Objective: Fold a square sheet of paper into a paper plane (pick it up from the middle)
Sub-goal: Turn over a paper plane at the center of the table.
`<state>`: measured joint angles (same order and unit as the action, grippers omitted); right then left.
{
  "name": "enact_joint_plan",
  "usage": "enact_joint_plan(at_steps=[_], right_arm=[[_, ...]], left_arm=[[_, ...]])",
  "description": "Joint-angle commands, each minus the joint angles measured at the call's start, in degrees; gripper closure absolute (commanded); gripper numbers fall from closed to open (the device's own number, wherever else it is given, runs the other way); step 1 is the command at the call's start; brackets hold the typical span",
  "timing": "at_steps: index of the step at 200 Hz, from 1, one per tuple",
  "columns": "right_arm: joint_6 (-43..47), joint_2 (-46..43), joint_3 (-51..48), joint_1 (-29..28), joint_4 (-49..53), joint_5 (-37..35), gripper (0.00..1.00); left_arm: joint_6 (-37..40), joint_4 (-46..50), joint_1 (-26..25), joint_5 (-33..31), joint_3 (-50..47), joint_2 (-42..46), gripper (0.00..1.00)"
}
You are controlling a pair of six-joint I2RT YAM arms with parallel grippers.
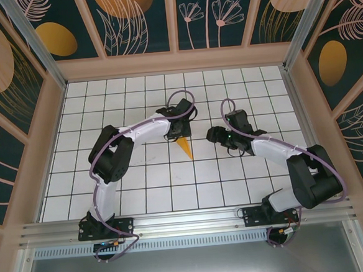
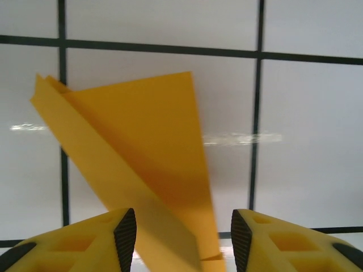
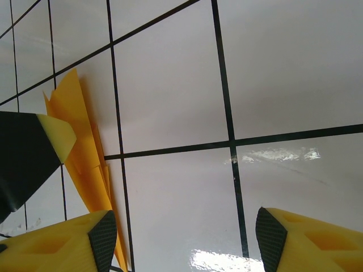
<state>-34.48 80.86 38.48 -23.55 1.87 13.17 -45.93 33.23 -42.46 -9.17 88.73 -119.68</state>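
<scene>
Under the left claw (image 1: 180, 135), the paper plane (image 1: 185, 148) lies half hidden.

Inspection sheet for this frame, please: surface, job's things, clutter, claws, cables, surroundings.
Surface: white grid table, glossy, with glare patches.
Job's things: paper plane, an orange-yellow folded dart beneath the left claw, point toward the arm bases.
Clutter: nothing seen.
Claws: left claw open, the paper plane in the gap between its fingers; right claw open, nothing between its fingers.
Cables: purple cable looped along each arm.
Surroundings: dark floral panels in a pale frame.
</scene>
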Motion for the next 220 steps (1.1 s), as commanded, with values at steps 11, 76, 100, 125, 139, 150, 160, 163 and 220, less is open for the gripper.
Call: enact_joint_plan(at_steps=[11, 76, 100, 125, 139, 150, 160, 163, 220], right_arm=[[-0.85, -0.62, -0.69, 0.6, -0.72, -1.11, 0.32], [-1.6, 0.18, -0.33, 0.65, -0.76, -0.6, 0.32], [-1.64, 0.18, -0.38, 0.65, -0.42, -0.77, 0.32], [-1.73, 0.33, -0.43, 0.6, -0.41, -0.6, 0.32], [-1.82, 0.35, -0.33, 0.57, -0.37, -0.61, 0.32], [-1.91, 0.31, -0.32, 0.63, -0.37, -0.67, 0.32], [-1.98, 0.13, -0.29, 0.69, -0.33, -0.73, 0.32], [-1.99, 0.1, -0.25, 0.63, -0.37, -0.76, 0.32], [-2.99, -3.26, -1.02, 1.88, -1.9, -0.33, 0.31]], left_arm=[[0.85, 4.82, -0.25, -3.73, 0.91, -0.22, 0.54], [-1.16, 1.66, -0.18, -4.17, -2.2, 2.7, 0.64], [-2.04, 1.13, -0.2, -4.34, -2.81, 3.09, 0.71], [-2.87, 0.12, -0.19, -4.7, -3.72, 3.9, 0.79], [-3.12, -0.08, -0.17, -5.05, -3.87, 4.44, 0.85], [-3.11, -0.49, -0.17, -5.16, -3.91, 5.07, 0.91], [-2.79, -1.0, -0.23, -5.08, -3.99, 5.76, 0.96], [-2.77, -1.28, -0.24, -4.99, -4.0, 6.06, 0.98], [2.65, -11.87, -0.2, 0.83, -6.12, 14.93, 1.0]])
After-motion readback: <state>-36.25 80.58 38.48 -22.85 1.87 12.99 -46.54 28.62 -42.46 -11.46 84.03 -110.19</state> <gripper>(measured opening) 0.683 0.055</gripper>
